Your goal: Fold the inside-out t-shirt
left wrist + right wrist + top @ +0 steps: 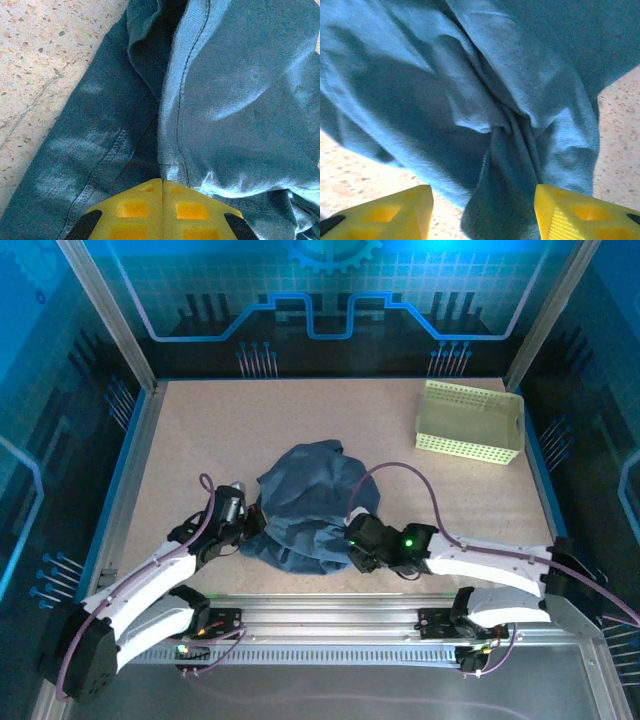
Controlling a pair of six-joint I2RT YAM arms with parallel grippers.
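Table [200,430] w/ speckled beige top spans most of the top view, walled by a blue-lit enclosure [330,300]. On it, roughly centre and toward the near edge, lies the t-shirt [305,505]: dark slate-blue, crumpled in a loose heap, w/ seams & hem stitching showing in the left wrist view. Left arm [150,585] reaches in from bottom left to the heap's left edge. Right arm [490,565] reaches in from bottom right to its near-right edge, w/ a green LED [407,538] lit near the wrist & a purple cable [400,468] looping up beside the cloth. Basket [470,420], pale yellow-green perforated plastic, sits toward the far right corner, well apart from the t-shirt. Left gripper [162,187]: yellow fingers pressed together, no gap btwn them, and a stitched fold of cloth runs straight into the tips, so the fabric looks nipped there; bare table shows beside the fabric at upper left of that view. Right gripper [482,215]: fingers spread wide, a twisted bunch of the t-shirt lying btwn them but not clamped, w/ clear space on the left side esp.; table shows at lower left & at the right edge of that view.
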